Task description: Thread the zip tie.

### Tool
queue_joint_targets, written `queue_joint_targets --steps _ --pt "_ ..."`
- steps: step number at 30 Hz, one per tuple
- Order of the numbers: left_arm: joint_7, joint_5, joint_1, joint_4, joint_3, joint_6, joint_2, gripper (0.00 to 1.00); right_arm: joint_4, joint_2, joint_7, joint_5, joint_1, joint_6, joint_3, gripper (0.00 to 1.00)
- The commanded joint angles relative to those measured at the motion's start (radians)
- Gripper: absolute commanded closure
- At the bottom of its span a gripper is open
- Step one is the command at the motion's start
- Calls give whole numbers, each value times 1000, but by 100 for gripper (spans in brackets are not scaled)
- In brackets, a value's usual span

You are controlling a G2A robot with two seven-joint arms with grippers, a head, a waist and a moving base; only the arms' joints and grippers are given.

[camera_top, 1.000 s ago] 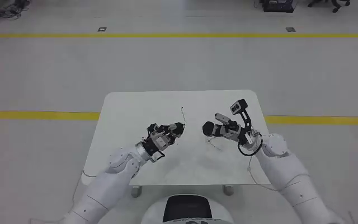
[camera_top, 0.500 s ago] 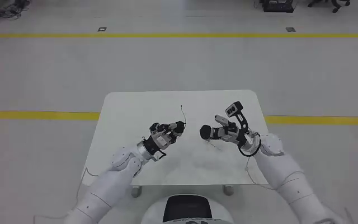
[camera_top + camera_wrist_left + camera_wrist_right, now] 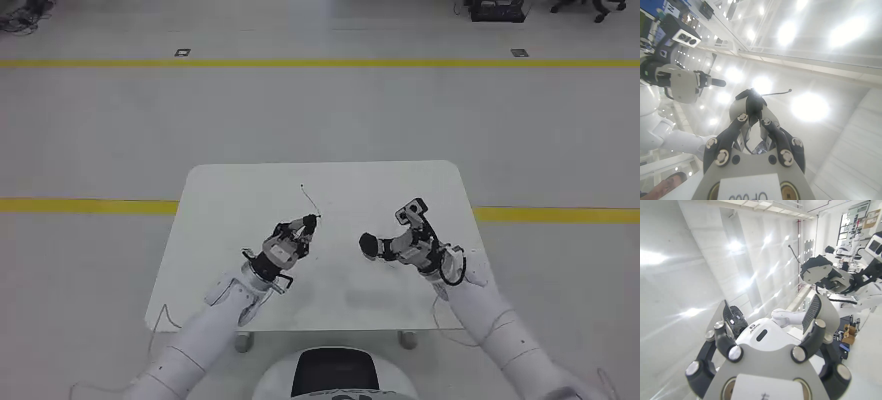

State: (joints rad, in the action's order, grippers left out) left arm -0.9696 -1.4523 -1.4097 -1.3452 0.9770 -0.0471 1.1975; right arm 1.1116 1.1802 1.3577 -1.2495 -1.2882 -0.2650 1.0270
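A thin black zip tie (image 3: 309, 200) sticks out of my left gripper (image 3: 303, 226), which is shut on its lower part above the middle of the white table (image 3: 225, 195). In the left wrist view the zip tie (image 3: 776, 93) runs out sideways from the shut gripper (image 3: 753, 106), its small head at the free end. My right gripper (image 3: 372, 245) hangs a short way to the right of it, apart from the tie. In the right wrist view this right gripper (image 3: 770, 311) is open and holds nothing, its ribbed pads (image 3: 811, 311) facing each other, with the zip tie (image 3: 794, 254) beyond.
The white table stands on a pale floor crossed by yellow lines (image 3: 80, 206). A person's head shows at the edge of the left wrist view, touching nothing.
My left gripper has tilted, so the zip tie's free end has swung left and farther back. My right gripper has turned and drawn slightly nearer the table's front.
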Motion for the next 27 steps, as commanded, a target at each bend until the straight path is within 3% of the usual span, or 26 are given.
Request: queue_joint_targets --steps 1,5,13,17,25,27 --pt "-23 -21 7 17 -14 -5 8 100 -30 11 13 -8 15 -4 -19 0" --pt "-33 -20 28 45 -38 -25 21 100 -57 27 32 -7 37 -22 -43 0" --pt "-25 -24 26 40 -39 -24 22 100 -57 27 32 -7 37 -22 -43 0" --pt "-21 -39 14 18 -54 -36 31 100 -9 35 -14 9 14 -28 -51 0" --pt "-43 -55 27 47 -84 -72 54 100 -13 57 5 -5 9 -52 -66 0" --pt "-49 -56 29 55 -85 -81 58 100 -18 62 10 -8 9 -58 -67 13"
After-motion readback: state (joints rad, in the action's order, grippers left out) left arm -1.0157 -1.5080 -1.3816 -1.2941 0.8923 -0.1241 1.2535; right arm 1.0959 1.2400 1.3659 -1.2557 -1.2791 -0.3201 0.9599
